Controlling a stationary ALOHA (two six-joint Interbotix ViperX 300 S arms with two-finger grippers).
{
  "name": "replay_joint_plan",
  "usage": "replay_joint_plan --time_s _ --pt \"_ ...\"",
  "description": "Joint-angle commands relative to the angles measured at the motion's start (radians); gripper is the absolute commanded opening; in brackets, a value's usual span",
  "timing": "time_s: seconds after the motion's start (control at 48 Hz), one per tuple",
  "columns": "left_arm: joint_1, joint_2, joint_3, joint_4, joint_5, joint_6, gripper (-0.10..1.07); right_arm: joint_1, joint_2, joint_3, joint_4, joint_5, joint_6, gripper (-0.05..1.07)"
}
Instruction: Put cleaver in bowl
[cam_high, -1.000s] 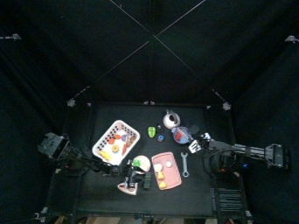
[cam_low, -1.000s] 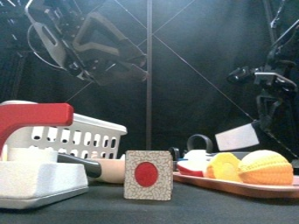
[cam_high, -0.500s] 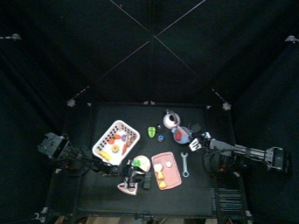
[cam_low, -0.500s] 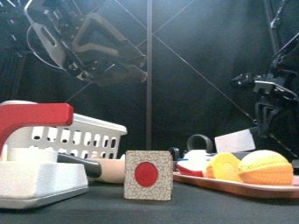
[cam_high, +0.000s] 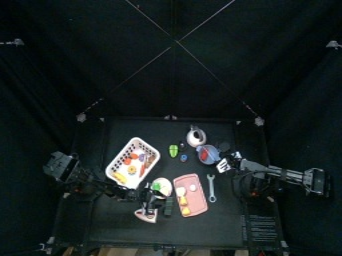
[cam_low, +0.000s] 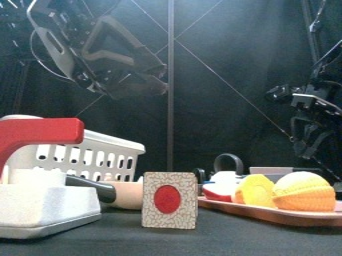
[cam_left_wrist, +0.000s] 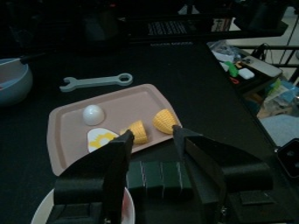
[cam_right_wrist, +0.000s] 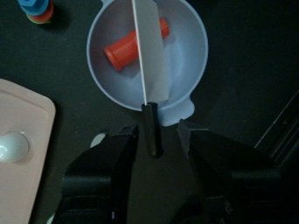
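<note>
The cleaver has a grey blade seen edge-on and a black handle. My right gripper is open at the handle, and the blade lies over the bluish-grey bowl. A red cylinder lies inside the bowl. In the top view the bowl sits at the table's right with the right gripper beside it. In the front view the blade shows low behind the orange food. My left gripper is open and empty, hanging to the left of the pink tray.
A pink tray with an egg and orange pieces lies near the front. A grey wrench lies beside it. A white slatted basket and a green-and-white plate are at the left.
My right gripper has let go of the cleaver: in the front view the blade has dropped from above the orange food to just behind it. The left arm has not moved.
</note>
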Motion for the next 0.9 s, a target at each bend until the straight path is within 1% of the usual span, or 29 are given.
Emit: replay_joint_plan --time_s 0.0,0.062,0.146,0.208,0.25,0.271,0.333,0.5,0.583,0.708,0.875 --pt "0.0 -0.009 -0.011 0.002 -0.009 0.002 0.8 0.003 -0.003 -0.017 -0.003 -0.018 -0.002 0.79" --pt "0.002 -0.009 -0.012 0.002 -0.009 0.002 0.8 0.005 -0.005 -0.012 -0.005 -0.043 -0.002 0.79" --pt "0.005 -0.009 -0.018 -0.003 -0.009 0.002 0.8 0.021 -0.011 -0.002 -0.011 -0.114 -0.002 0.79" --pt "0.005 -0.009 -0.021 -0.008 -0.009 0.002 0.8 0.031 -0.017 0.009 -0.02 -0.21 -0.002 0.79" --pt "0.006 -0.008 -0.023 -0.012 -0.009 0.0 0.8 0.032 -0.018 0.021 -0.025 -0.293 -0.002 0.79" --pt "0.006 -0.009 -0.025 -0.014 -0.009 0.002 0.8 0.032 -0.018 0.032 -0.028 -0.351 -0.002 0.79" --pt "0.011 -0.006 -0.029 -0.025 -0.009 0.002 0.8 0.032 -0.02 0.054 -0.031 -0.451 -0.003 0.79" --pt "0.023 0.011 -0.046 -0.052 -0.009 0.003 0.8 0.037 -0.041 0.109 -0.055 -0.601 -0.003 0.79" --pt "0.032 0.031 -0.064 -0.054 -0.006 0.002 0.8 0.04 -0.049 0.126 -0.06 -0.634 -0.003 0.79" --pt "0.04 0.058 -0.101 -0.054 0.009 0.003 0.81 0.043 -0.066 0.117 -0.06 -0.646 -0.003 0.79" --pt "0.043 0.086 -0.161 -0.057 0.083 0.002 0.82 0.069 -0.075 0.124 -0.058 -0.676 -0.003 0.79"
